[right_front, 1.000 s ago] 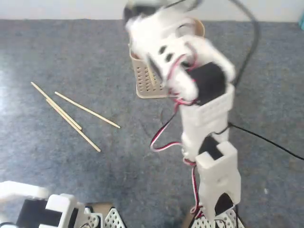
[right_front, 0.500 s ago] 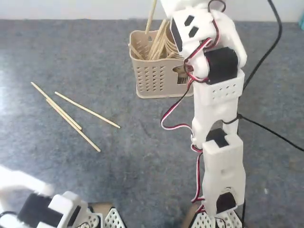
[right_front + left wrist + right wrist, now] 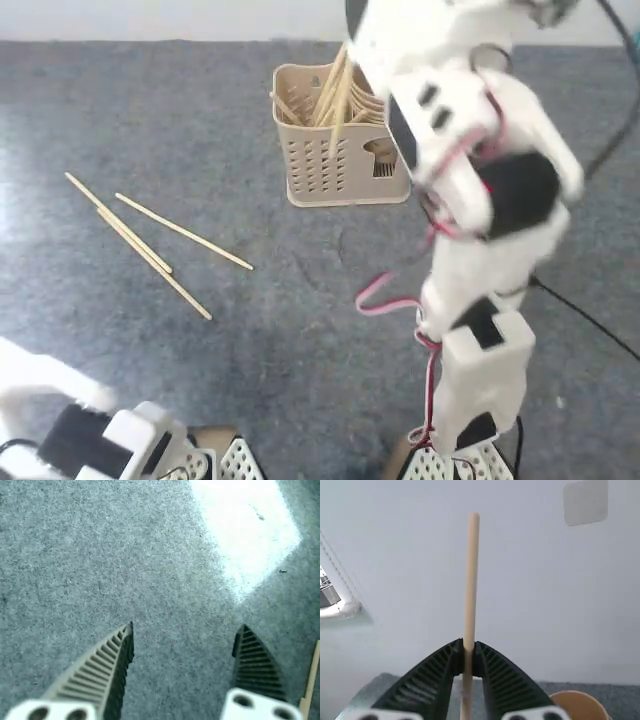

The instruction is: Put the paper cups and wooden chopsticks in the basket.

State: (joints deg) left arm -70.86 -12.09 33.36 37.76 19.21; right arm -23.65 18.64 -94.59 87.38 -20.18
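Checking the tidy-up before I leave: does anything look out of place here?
Yes. Loose wooden chopsticks lie scattered on the grey carpet, left of the basket in the high view, not in it. The right claw pinches another chopstick. Nothing looks spilled or broken.

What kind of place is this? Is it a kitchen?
Probably not: it looks like an indoor robot practice table, with a grey carpet-like tabletop, a plain white wall, and a white robot arm beside a basket of wooden chopsticks.

Basket (image 3: 330,165): is showing beige, with a grid of small holes.
Chopsticks (image 3: 183,232): are showing pale natural wood.
Surface (image 3: 280,340): is showing mottled blue-grey.
Right arm (image 3: 480,270): is showing white, with black motors and red wires.
Jaws: are showing dark ribbing.
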